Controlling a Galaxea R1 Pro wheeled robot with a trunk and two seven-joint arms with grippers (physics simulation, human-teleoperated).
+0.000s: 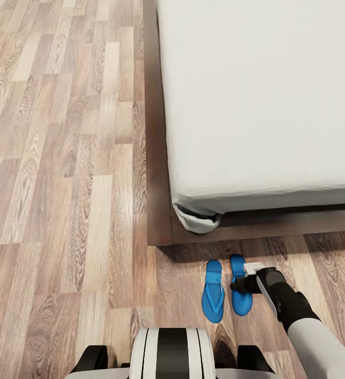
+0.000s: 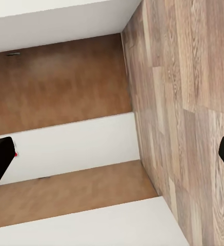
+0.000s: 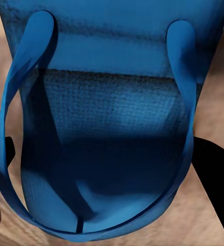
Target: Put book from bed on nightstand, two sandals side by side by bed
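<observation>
Sandals: two blue sandals lie side by side on the wood floor (image 1: 62, 210), just off the bed (image 1: 256, 105) frame's corner. Left sandal (image 1: 213, 291) lies free. Right pincer (image 1: 239, 286) straddles the right sandal (image 1: 239, 267); grip state cannot be determined. Left pincer (image 2: 112, 154) is spread wide, empty.

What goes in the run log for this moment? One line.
right gripper: on right sandal | left sandal: beside it | floor by bed
</observation>
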